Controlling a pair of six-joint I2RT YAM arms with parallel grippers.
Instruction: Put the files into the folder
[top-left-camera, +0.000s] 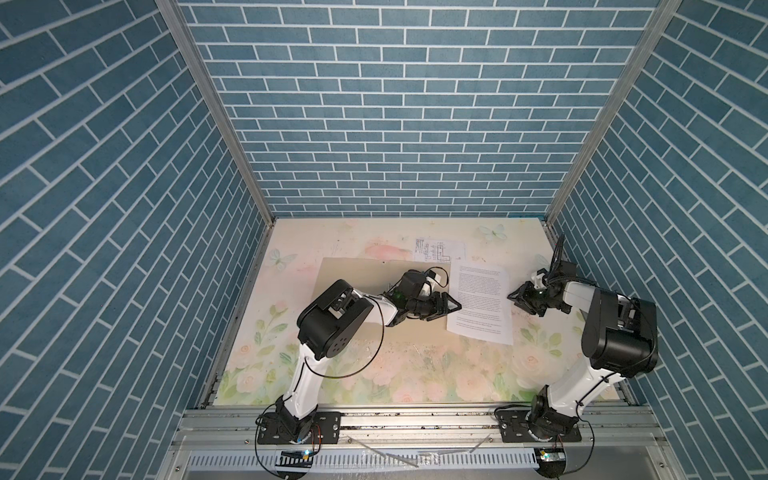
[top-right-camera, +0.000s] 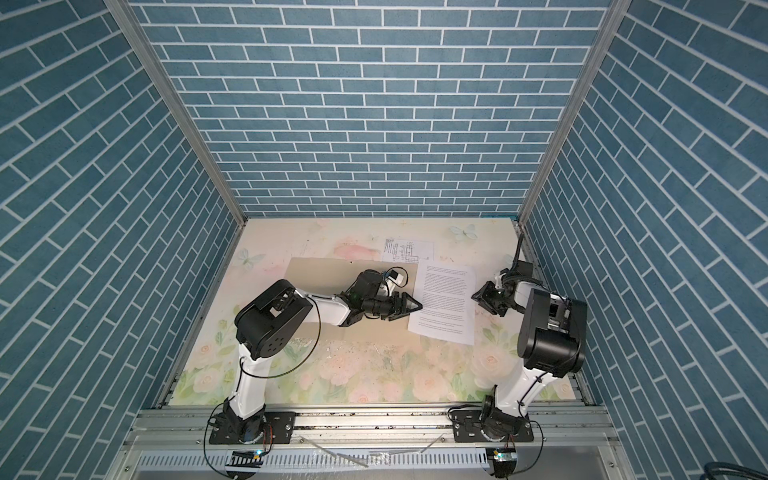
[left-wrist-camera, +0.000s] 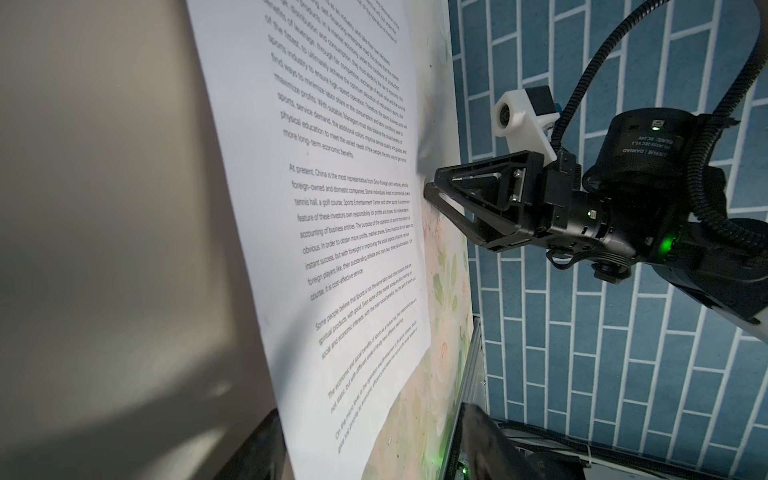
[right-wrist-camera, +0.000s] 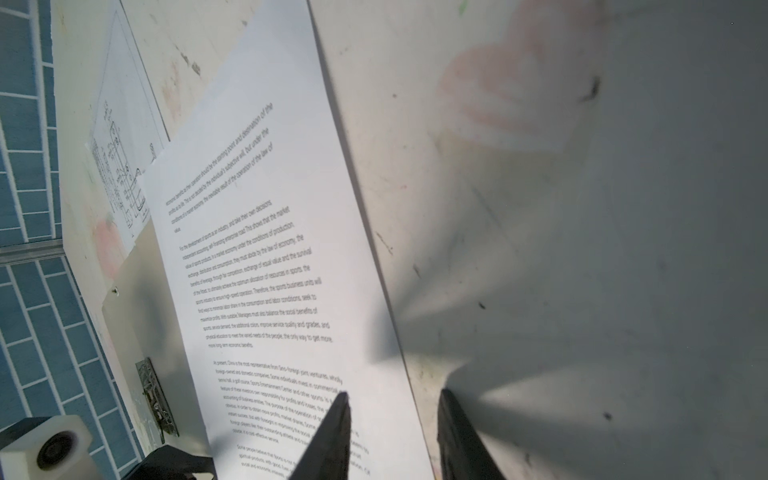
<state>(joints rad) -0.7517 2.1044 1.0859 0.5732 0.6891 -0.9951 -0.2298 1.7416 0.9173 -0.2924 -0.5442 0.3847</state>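
Note:
The beige folder (top-left-camera: 353, 274) (top-right-camera: 320, 272) lies flat mid-table, partly under my left arm. A white sheet of dense text (top-left-camera: 482, 299) (top-right-camera: 446, 299) (left-wrist-camera: 332, 249) (right-wrist-camera: 257, 249) lies to its right, its left edge over the folder (left-wrist-camera: 104, 208). A sheet with line drawings (top-left-camera: 438, 249) (top-right-camera: 409, 249) (right-wrist-camera: 120, 166) lies behind it, one corner tucked under the text sheet. My left gripper (top-left-camera: 455, 307) (top-right-camera: 417, 307) (left-wrist-camera: 374, 440) is open at the text sheet's left edge. My right gripper (top-left-camera: 513, 297) (top-right-camera: 476, 297) (right-wrist-camera: 395, 424) (left-wrist-camera: 432, 195) is open astride the right edge, one finger (right-wrist-camera: 332, 432) over the paper.
The floral tabletop (top-left-camera: 395, 374) is walled by blue brick-pattern panels (top-left-camera: 395, 124) at the back and both sides. A metal rail (top-left-camera: 415, 419) with both arm bases runs along the front. A small metal clip (right-wrist-camera: 156, 395) sits on the folder.

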